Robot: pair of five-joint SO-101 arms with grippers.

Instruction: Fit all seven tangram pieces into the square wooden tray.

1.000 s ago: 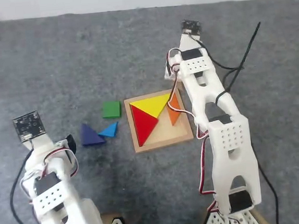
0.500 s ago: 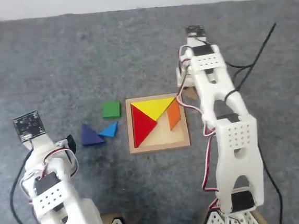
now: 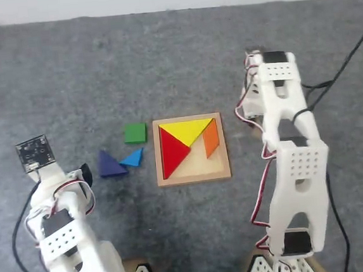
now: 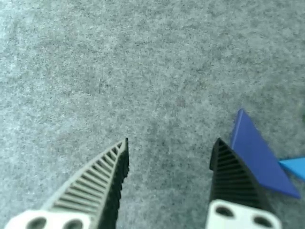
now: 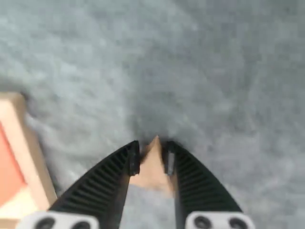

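A small tan piece [image 5: 153, 167], probably wooden, is clenched in the right gripper [image 5: 148, 150], right of the square wooden tray [image 3: 193, 179], where three pieces are seated. Next, it must be carried left and turned to fit. The left gripper [image 4: 169, 157] is released beside the dark blue triangle [image 4: 257, 155]

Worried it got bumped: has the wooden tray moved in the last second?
Yes. The wooden tray has turned clockwise, now sitting square to the unmoved green square beside it.

Wooden tray [image 3: 195, 178] with red triangle [image 3: 172, 153], yellow triangle [image 3: 186, 130], orange piece [image 3: 211, 138] (outside: green square [image 3: 135, 133], navy triangle [image 3: 110, 163], sky-blue triangle [image 3: 132, 157])
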